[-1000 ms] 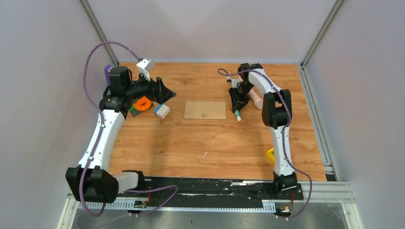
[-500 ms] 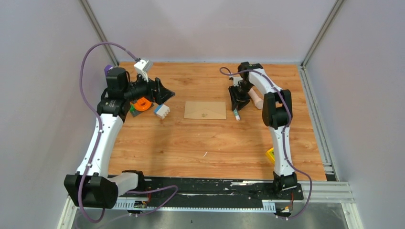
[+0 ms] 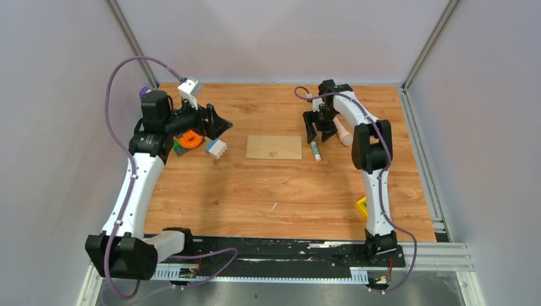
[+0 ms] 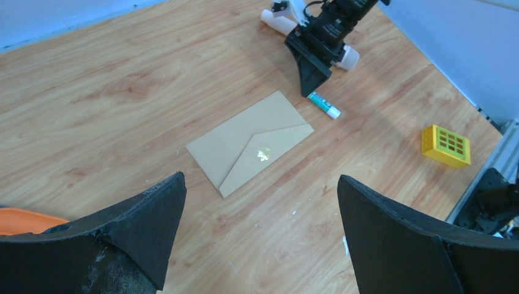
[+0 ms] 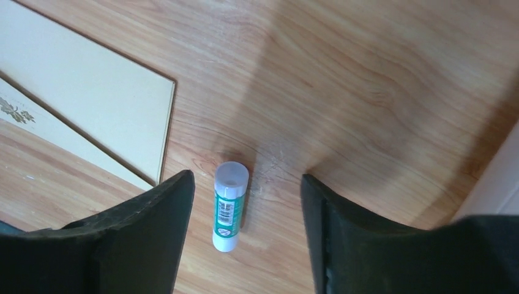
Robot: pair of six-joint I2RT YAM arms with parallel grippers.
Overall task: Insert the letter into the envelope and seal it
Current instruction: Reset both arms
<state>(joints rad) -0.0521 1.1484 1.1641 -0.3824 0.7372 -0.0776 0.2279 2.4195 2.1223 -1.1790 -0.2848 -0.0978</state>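
The envelope (image 3: 274, 147) lay flat, flap down, mid-tabletop (image 3: 268, 197) toward the far edge; no letter showed. The right gripper (image 3: 320, 135) hovered, jaws parted and gripping nothing, over a glue stick (image 3: 316, 151) just beside the envelope's right end. The left gripper (image 3: 218, 125) gaped empty near the left edge. Thin, light and likely slippery, the envelope looked best lifted by an edge.

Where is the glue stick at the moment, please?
In the top view the glue stick lies just right of the envelope, beneath the right gripper.

Glue stick (image 3: 316, 151) just right of the envelope (image 3: 274, 147) (both flat on the table (image 3: 268, 191))
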